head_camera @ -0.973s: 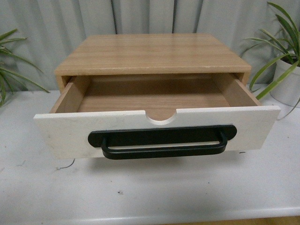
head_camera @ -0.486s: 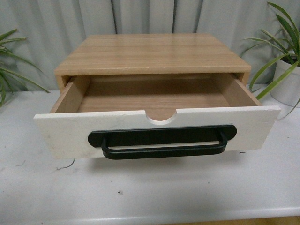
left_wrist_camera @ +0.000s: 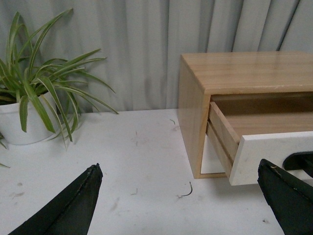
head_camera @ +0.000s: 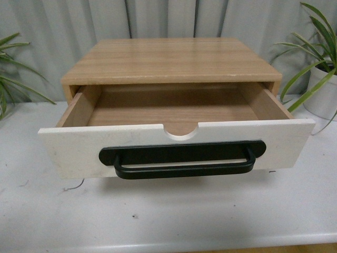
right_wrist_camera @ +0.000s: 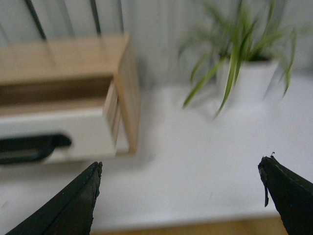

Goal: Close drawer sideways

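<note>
I see the drawer [head_camera: 174, 113] pulled well out of its wooden cabinet [head_camera: 171, 58] on the bench [head_camera: 210, 211]. My left claw [left_wrist_camera: 178, 165] and right claw [right_wrist_camera: 179, 161] both gape wide, holding nothing.

Potted plants [head_camera: 322, 92], white table [head_camera: 174, 221], grey curtain [head_camera: 63, 31]

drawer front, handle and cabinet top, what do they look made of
Drawer front: white painted or laminated board, matte, faintly speckled. Handle: matte black, probably metal or plastic; cannot tell which. Cabinet top: light wood or wood-look laminate, with straight visible grain.
</note>
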Motion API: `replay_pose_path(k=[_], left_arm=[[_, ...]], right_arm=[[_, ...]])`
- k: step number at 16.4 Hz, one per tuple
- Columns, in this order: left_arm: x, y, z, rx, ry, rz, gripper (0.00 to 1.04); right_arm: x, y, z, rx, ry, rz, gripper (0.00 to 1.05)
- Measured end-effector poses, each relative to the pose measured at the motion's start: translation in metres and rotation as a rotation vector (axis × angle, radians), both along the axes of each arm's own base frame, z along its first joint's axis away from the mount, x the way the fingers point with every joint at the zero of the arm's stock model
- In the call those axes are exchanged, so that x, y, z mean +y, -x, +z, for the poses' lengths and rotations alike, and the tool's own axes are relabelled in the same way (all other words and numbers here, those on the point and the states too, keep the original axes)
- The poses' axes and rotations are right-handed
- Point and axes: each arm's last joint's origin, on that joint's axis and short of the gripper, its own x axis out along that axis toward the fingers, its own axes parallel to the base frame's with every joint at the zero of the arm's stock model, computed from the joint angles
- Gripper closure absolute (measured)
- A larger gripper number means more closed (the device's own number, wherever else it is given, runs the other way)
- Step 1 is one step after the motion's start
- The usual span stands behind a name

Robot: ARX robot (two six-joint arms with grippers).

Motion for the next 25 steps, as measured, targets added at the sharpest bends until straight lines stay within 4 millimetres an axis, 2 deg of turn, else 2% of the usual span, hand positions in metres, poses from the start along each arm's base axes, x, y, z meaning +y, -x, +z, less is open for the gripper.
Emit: replay_pose_path(k=[1,2,4,5,7,9,11,17,20,22,25], left_arm=[[0.000,0.000,0.000,-0.001,0.000,0.000,0.07],[-0.002,0.001,-0.001,0.169,0.046,0.061,0.07],[-0.007,-0.004,0.009,0.432,0.094,0.181,0.07],[-0.006,-0.010,0.016,0.433,0.108,0.218,0.07],[-0.002,-0.025,0.038,0.339,0.104,0.244,0.07],[-0.005,-0.045,0.057,0.282,-0.014,0.164,0.07],[-0.014,-0.070,0.072,0.232,-0.217,0.082,0.07],[-0.029,-0.093,0.085,0.176,-0.505,-0.042,0.07],[-0.051,-0.099,0.074,0.231,-0.977,-0.346,0.07],[-0.057,-0.103,0.069,0.242,-1.207,-0.441,0.07],[-0.065,-0.116,0.061,0.229,-1.322,-0.483,0.07]], right_arm=[[-0.001,-0.002,-0.001,0.136,-0.102,-0.012,0.06],[-0.003,-0.003,0.002,0.191,-0.197,-0.053,0.06],[-0.007,-0.006,0.020,0.101,-0.252,-0.074,0.06],[-0.008,-0.010,0.039,0.035,-0.246,-0.071,0.06],[-0.005,-0.032,0.067,-0.037,-0.126,-0.039,0.06],[0.006,-0.056,0.080,-0.075,0.071,0.020,0.06],[0.019,-0.079,0.093,-0.118,0.324,0.093,0.06],[0.035,-0.103,0.093,-0.175,0.685,0.196,0.06],[0.047,-0.123,0.066,-0.063,1.278,0.433,0.06],[0.055,-0.128,0.069,-0.060,1.506,0.543,0.06],[0.068,-0.138,0.059,-0.017,1.524,0.654,0.06]])
